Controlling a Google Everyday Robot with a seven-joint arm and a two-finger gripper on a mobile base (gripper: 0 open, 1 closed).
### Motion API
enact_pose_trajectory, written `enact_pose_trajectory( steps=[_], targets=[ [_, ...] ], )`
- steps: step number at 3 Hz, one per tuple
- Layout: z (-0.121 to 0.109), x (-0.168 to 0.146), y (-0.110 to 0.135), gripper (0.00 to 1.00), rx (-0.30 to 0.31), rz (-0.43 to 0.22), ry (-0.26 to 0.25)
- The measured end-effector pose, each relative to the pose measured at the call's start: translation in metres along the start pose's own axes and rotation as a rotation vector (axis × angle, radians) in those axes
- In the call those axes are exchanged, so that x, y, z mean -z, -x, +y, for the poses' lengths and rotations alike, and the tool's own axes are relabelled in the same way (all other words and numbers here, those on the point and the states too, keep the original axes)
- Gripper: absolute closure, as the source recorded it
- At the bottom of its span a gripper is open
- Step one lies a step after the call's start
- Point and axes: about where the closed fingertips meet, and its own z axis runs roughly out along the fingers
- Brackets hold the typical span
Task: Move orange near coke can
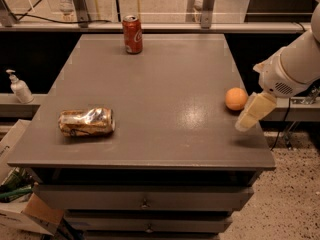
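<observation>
The orange [236, 98] is a small round fruit lying near the right edge of the grey table [160, 89]. The coke can [132, 34], red with white lettering and a silver top, stands upright at the table's far edge, left of centre. My gripper [254, 113] hangs over the table's right edge, just right of and slightly in front of the orange, close to it. The white arm reaches in from the upper right.
A crushed brownish-silver can [86, 122] lies on its side at the front left of the table. A soap dispenser [19, 87] stands on a ledge to the left. Boxes [20, 204] sit on the floor at lower left. Drawers run below the tabletop.
</observation>
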Motion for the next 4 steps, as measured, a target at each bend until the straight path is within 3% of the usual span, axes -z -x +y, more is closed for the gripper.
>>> enact_pose_trajectory(
  steps=[2, 3, 4],
  targets=[
    [-0.012, -0.03, 0.002, 0.01, -0.09, -0.016, 0.033],
    [-0.012, -0.033, 0.006, 0.16, -0.102, -0.021, 0.04],
    [-0.016, -0.028, 0.01, 0.4, -0.109, -0.024, 0.037]
  ],
)
